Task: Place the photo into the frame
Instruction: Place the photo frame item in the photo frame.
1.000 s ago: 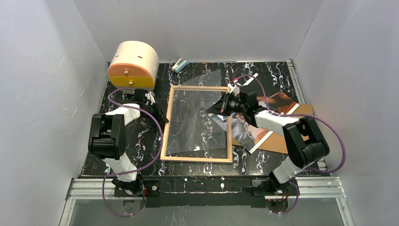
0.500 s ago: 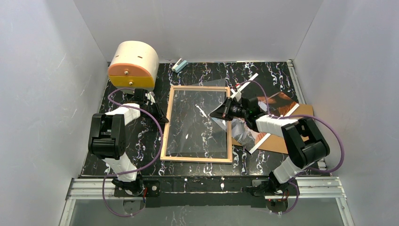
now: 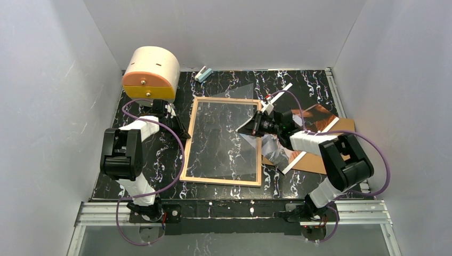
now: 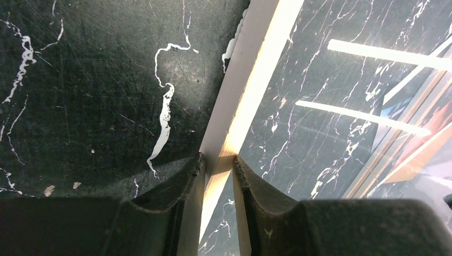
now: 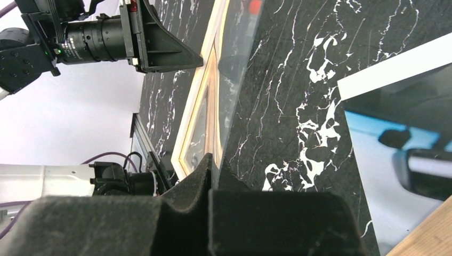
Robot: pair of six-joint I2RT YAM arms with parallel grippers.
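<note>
The frame (image 3: 221,182), with a light wood rim, lies flat mid-table. My left gripper (image 3: 186,136) is shut on its left rim; the left wrist view shows the rim (image 4: 250,69) pinched between the jaws (image 4: 218,160). My right gripper (image 3: 239,129) is shut on the right edge of the clear pane (image 3: 224,138), which lies low over the frame and sticks out past its far rim. In the right wrist view the pane (image 5: 237,69) runs out from the closed jaws (image 5: 214,160) beside the rim (image 5: 194,106). The photo (image 3: 277,152) lies to the right, partly under my right arm.
A brown backing board (image 3: 314,162) lies under the photo (image 5: 405,138) at the right. A cream round drawer box with an orange front (image 3: 151,72) stands at the back left. A small light-blue clip (image 3: 203,73) lies by the back wall. White walls close in three sides.
The pane was tilted up a second ago and now lies lower over the frame. My right gripper came down with it. The frame's near end shifted slightly left.
</note>
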